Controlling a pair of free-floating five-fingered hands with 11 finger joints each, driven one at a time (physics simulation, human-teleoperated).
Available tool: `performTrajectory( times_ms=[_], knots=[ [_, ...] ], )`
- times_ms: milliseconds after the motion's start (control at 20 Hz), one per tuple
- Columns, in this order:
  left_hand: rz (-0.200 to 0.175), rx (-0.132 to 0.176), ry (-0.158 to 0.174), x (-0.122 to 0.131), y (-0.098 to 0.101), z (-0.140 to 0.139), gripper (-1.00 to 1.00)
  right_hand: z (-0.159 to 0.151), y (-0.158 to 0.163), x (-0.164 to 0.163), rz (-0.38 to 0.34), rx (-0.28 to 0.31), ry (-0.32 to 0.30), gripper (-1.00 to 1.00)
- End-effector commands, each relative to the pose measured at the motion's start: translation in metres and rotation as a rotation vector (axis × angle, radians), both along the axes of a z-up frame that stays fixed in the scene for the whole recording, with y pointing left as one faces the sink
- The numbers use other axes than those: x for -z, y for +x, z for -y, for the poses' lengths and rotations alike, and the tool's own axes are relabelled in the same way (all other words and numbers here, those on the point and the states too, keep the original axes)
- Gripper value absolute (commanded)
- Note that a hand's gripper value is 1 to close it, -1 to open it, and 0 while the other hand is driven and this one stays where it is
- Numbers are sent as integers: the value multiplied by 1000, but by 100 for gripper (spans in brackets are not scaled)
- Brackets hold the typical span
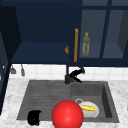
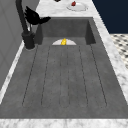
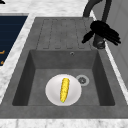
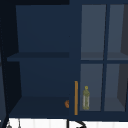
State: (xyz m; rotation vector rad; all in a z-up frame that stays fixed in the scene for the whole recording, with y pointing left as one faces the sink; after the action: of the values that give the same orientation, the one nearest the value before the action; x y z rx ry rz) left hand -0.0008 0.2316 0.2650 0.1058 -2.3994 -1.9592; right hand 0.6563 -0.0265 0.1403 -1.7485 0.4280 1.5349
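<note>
Our right hand (image 1: 77, 73) hovers beside the black curved metal faucet (image 3: 93, 7), fingers spread loosely and holding nothing. Our left hand (image 1: 34, 117) hangs at the dark grey stone sink's (image 1: 45, 95) front edge; we cannot tell its fingers. A yellow corn cob (image 3: 64, 89) lies on the round white plate (image 3: 52, 93) in the basin.

**Sink, counter and shelf: what each bears**

My sink (image 3: 22, 82) sits in a marbled counter (image 1: 10, 100); a white plate (image 3: 53, 96) lies on the basin floor beside the drain (image 3: 82, 80); a corn cob (image 3: 64, 89) lies on that plate; the ribbed drainboard (image 2: 63, 75) adjoins the basin; a second plate (image 2: 76, 7) rests on the far counter; above, the cabinet shelf (image 4: 37, 106) bears a bottle (image 4: 86, 98).
</note>
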Motion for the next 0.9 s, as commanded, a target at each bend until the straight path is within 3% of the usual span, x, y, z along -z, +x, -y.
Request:
performTrajectory(
  times_ms=[0,200,450,550,650,750,850],
  knots=[
    [0,0,0,0,0,0,0,-22,-26,25,47,0,45,-100],
    [0,0,0,0,0,0,0,-16,-59,10,83,16,-22,-100],
    [0,0,0,0,0,0,0,-20,-90,18,135,19,-1,-100],
    [0,0,0,0,0,0,0,-17,-84,24,82,41,50,-100],
    [0,0,0,0,0,0,0,-17,-85,17,43,45,-40,-100],
    [0,0,0,0,0,0,0,-22,-87,25,32,61,-5,-100],
    [0,0,0,0,0,0,0,-15,-97,20,46,48,78,-100]
  ],
)
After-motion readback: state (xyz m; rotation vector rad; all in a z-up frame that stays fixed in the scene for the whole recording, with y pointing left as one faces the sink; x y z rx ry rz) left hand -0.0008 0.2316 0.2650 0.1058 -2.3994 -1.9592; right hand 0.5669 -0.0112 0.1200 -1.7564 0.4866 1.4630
